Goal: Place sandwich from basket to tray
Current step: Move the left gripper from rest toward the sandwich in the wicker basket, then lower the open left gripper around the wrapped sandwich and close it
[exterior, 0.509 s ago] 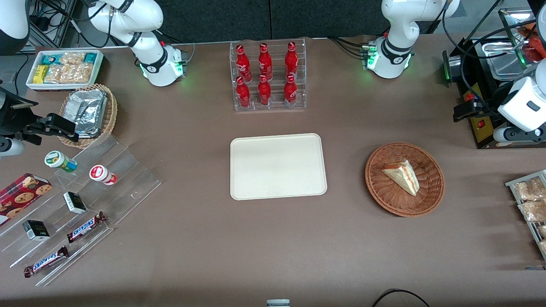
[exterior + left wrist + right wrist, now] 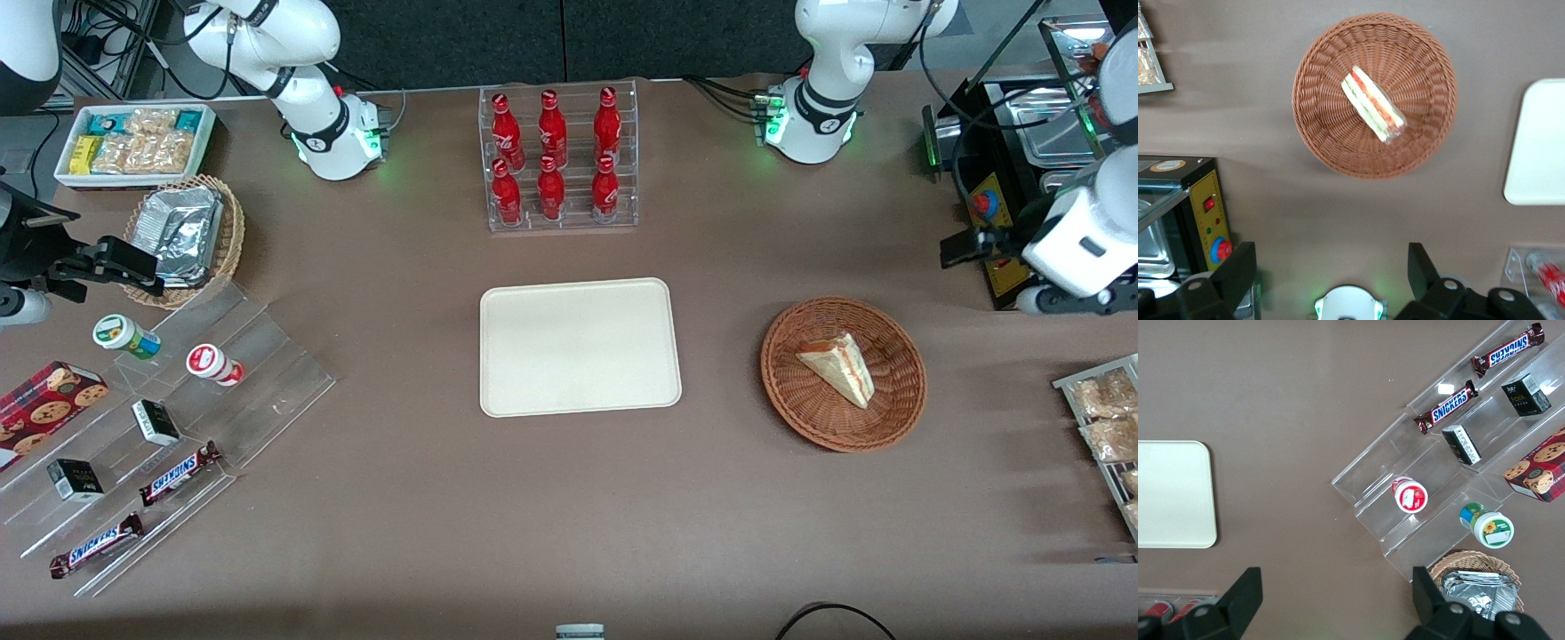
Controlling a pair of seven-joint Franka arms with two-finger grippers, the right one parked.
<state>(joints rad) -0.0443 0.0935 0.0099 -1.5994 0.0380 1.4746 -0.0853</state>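
Nothing of the task is judged to be done yet: the sandwich is seen lying in the basket, resting on the woven floor with its layered cut edge turned toward the working arm's end of the bench, and the tray is bare. Reaching, grasping, carrying and setting down are all left. The hand is held high above the bench, well apart from the basket and farther from the front camera than it, close to the black appliance at the working arm's end; its two fingers are spread wide with nothing between them. In the left wrist view the basket and the sandwich are shown well away from the spread fingers, so a move across seems to be needed before the descent. The basket's rim is low, and the wedge is seen to sit clear of it all round, which should leave room for the fingers on both sides. Between the basket and the tray only bare bench is shown. The rack of red bottles stands farther from the front camera than the tray, apart from the likely path.
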